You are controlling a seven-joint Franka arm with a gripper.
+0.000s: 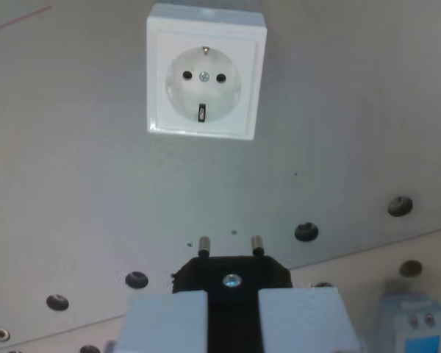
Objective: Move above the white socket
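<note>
A white socket (205,72) sits at the top centre of the frame, mounted flat on a pale grey plate (73,184); its round recess shows two pin holes and a centre screw. At the bottom centre, the gripper (233,312) has its two light blue fingers (165,322) clenched on a black plug (231,278), whose two metal pins point up toward the socket, well below it. Dark bolt holes (306,232) run diagonally across the plate. A blurred light blue object (413,323), possibly another device, occupies the lower right corner.
</note>
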